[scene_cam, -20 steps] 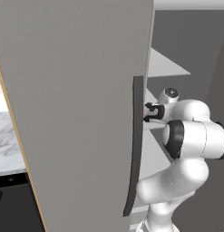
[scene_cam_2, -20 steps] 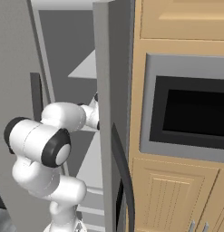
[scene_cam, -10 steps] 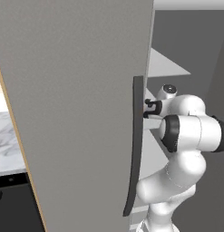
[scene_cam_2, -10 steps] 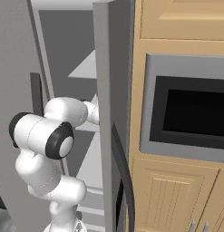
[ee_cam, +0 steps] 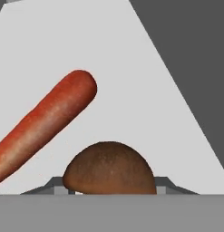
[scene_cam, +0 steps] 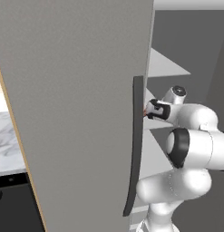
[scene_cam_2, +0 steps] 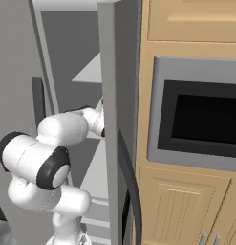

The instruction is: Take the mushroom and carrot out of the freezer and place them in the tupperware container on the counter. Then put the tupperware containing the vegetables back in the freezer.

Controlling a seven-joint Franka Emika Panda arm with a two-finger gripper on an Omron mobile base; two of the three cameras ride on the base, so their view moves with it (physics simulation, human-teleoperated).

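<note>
The freezer stands open, its grey door (scene_cam: 77,113) with a long dark handle (scene_cam: 135,145) swung out in front of me. On a pale inner shelf (ee_cam: 131,54) a slim orange-red carrot (ee_cam: 45,120) lies slanted, just left of a brown mushroom (ee_cam: 109,168). My gripper (ee_cam: 109,185) is closed on the mushroom, whose cap fills the gap between the two fingertips (ee_cam: 54,183). In the left base view the gripper (scene_cam: 148,110) reaches into the freezer, half hidden behind the handle. The tupperware container is out of view.
The marble counter (scene_cam: 9,140) and a black dishwasher front (scene_cam: 13,204) lie left of the freezer door. A second freezer door (scene_cam_2: 114,95) with its curved handle (scene_cam_2: 131,186) stands right of my arm. Beyond it is a built-in oven (scene_cam_2: 200,119) in light wood cabinets (scene_cam_2: 186,206).
My arm has drawn back a little, the elbow shifting as the hand started to come out.
</note>
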